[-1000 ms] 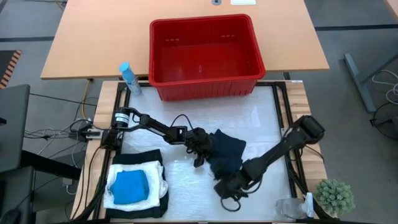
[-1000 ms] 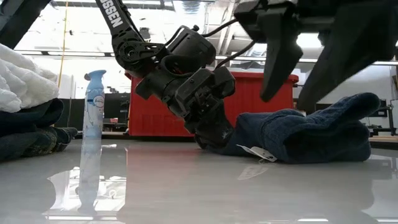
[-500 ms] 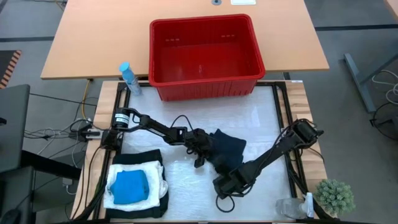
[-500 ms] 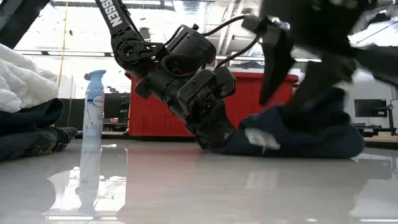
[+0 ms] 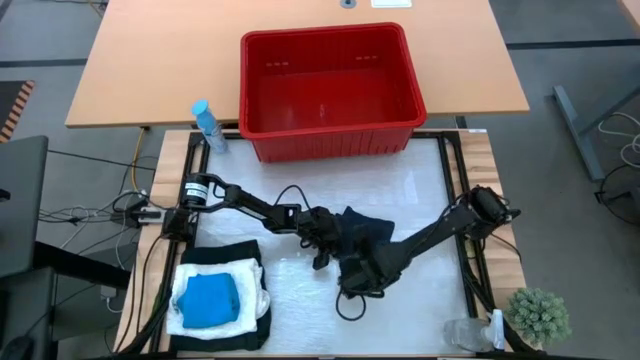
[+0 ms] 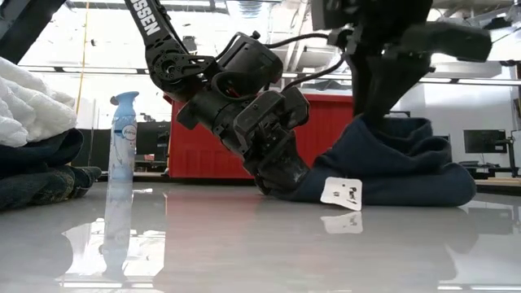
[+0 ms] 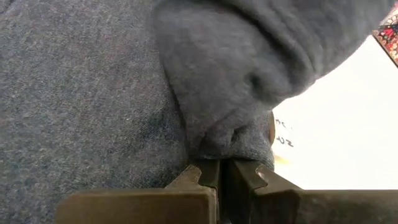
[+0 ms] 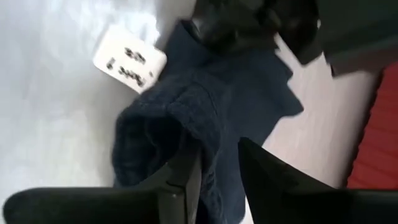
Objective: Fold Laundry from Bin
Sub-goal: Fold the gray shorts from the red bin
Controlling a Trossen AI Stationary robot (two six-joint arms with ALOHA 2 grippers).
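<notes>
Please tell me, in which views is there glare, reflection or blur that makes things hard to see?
Low view: the glossy table mirrors the spray bottle; the room behind is bright, so both arms look dark. High view: soft glare on the white mat. Left wrist view: dark blue garment fills the frame, slightly soft. Right wrist view: the white tag is blurred.

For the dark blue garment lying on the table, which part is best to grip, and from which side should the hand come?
Probably the raised fold of the dark blue garment, taken from above: it stands up as a thick ridge, while the rest lies flat. The right hand already straddles such a fold; the left hand pinches the opposite edge, so stay clear of it.
</notes>
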